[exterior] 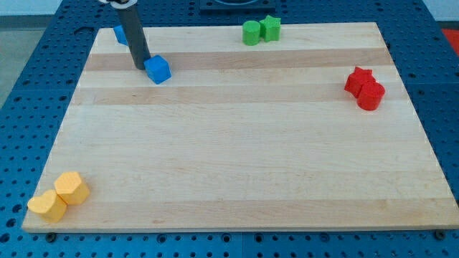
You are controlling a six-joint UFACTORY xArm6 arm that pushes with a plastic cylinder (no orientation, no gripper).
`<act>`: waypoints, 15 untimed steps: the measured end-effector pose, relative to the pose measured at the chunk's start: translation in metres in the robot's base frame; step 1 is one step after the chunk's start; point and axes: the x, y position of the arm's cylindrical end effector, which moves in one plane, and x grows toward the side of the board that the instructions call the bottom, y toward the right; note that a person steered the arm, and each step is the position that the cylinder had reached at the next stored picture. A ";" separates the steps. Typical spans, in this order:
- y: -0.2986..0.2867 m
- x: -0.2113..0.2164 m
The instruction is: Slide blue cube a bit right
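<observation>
You see a straight, dark grey rod, round and smooth, plain to my tip, under a pale fitting.

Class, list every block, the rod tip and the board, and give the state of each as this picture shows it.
blue cube: flat on board, my tip at its left side.
my tip: down at the board.
second blue block: partly hidden behind rod.
green blocks: pair touching, top edge.
red blocks: pair touching, right.
yellow blocks: pair touching, bottom-left corner.
wooden board: lying flat.
</observation>
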 end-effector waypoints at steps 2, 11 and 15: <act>-0.011 0.029; -0.032 0.047; -0.044 0.020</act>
